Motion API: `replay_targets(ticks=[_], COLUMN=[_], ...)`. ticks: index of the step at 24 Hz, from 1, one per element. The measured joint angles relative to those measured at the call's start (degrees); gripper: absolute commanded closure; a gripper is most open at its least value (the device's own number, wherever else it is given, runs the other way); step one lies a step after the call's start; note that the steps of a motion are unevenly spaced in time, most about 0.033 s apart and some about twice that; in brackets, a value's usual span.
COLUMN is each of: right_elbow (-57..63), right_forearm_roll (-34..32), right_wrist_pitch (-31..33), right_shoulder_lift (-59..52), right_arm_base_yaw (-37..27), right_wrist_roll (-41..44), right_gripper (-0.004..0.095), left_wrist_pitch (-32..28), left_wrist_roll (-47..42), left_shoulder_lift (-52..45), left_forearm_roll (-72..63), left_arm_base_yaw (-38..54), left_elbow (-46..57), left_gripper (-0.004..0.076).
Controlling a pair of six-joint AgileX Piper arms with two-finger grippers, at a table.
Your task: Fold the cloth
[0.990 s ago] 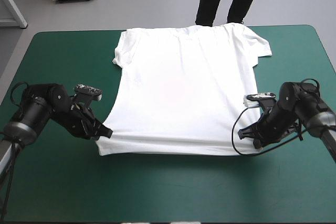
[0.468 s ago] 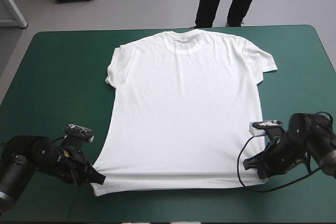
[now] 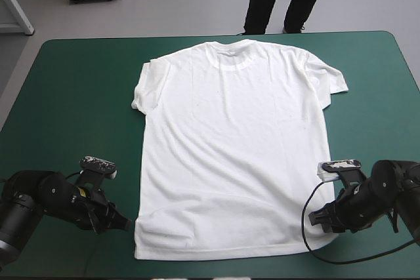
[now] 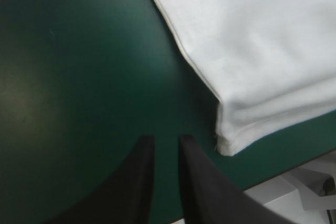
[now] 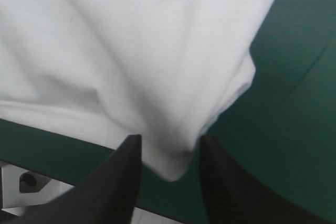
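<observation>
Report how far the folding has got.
Done: the T-shirt lies spread flat on the teal-green cover, collar toward the far edge. In hand: both tools sit open at the near hem, the left tool beside one corner, the right tool astride the other. Left: every fold; none shows yet.

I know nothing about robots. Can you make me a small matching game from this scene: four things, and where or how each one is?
1 T-shirt
2 left gripper
3 right gripper
4 collar

A nearest the far edge
B shirt corner inside its open jaws
C spread flat on the teal-green cover
D over bare cover, beside the hem corner

Pairs: 1-C, 2-D, 3-B, 4-A
</observation>
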Motion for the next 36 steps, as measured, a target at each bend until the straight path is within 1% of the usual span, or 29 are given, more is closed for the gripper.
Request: replay_targets(ticks=[1,3,6,7,8,10,13,14,16,18,27,32,36], right_elbow=[0.0,-0.4,-5.4,-8.7,-10.7,-17.5,-24.6,-27.8,-32.2,-34.9,-44.2,-47.7,-48.7], right_forearm_roll=[-0.1,-1.1,-5.3,-8.6,-10.1,-13.3,-13.8,-13.8,-13.5,-13.4,-11.5,-10.4,-10.3], right_wrist_pitch=[0.1,0.5,0.8,0.8,0.8,0.3,-0.1,-0.3,-0.9,-1.2,-1.5,-1.6,-1.6], right_shoulder_lift=[-1.2,-2.9,-3.1,-1.8,-0.6,6.4,15.7,19.3,23.7,26.3,34.9,37.9,39.3], right_arm_base_yaw=[0.0,0.0,0.0,0.0,0.0,0.0,0.0,0.0,0.0,0.0,0.0,0.0,0.0], right_wrist_roll=[0.5,0.9,1.5,2.5,2.9,3.8,3.9,4.0,4.0,4.0,3.9,3.8,3.7], right_gripper=[0.0306,0.0319,0.0335,0.0336,0.034,0.0341,0.034,0.034,0.0341,0.0341,0.0341,0.0341,0.0341], left_wrist_pitch=[0.1,0.6,0.8,-0.2,-1.1,-3.9,-7.4,-9.7,-13.3,-15.3,-20.9,-21.6,-20.9], left_wrist_roll=[0.0,-0.4,-1.5,-2.6,-3.2,-4.3,-4.5,-4.5,-3.7,-3.5,-1.7,-1.3,-1.1], left_shoulder_lift=[0.0,0.0,0.3,1.5,2.5,9.8,20.1,25.0,30.9,34.5,45.5,50.2,53.2], left_forearm_roll=[-0.8,-2.3,-1.9,0.1,1.2,4.2,5.4,5.5,5.3,5.1,5.1,5.1,5.2], left_arm_base_yaw=[0.0,0.0,0.0,0.0,0.0,0.0,0.1,0.1,0.1,0.1,0.1,0.1,0.1], left_elbow=[0.0,-1.5,-9.7,-14.0,-16.2,-23.3,-27.8,-29.4,-31.1,-31.7,-33.1,-35.5,-38.5], left_gripper=[0.037,0.0367,0.0367,0.0367,0.0366,0.0366,0.0366,0.0366,0.0366,0.0366,0.0366,0.0366,0.0367])
